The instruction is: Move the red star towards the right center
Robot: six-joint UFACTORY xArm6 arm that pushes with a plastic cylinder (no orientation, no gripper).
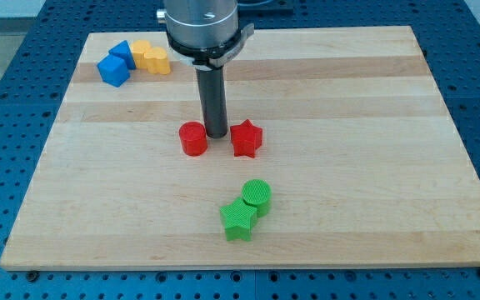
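The red star (246, 139) lies near the middle of the wooden board (373, 167). A red cylinder (193, 138) stands a little to its left. My tip (217, 136) is down between the two, just left of the star and right of the cylinder, close to both. The rod rises straight up to the grey arm housing (202, 25) at the view's top.
A green cylinder (257, 196) and a green star (238, 219) touch each other below the red star. Two blue blocks (117, 64) and two yellow blocks (150, 57) cluster at the board's top left corner. The board sits on a blue perforated table.
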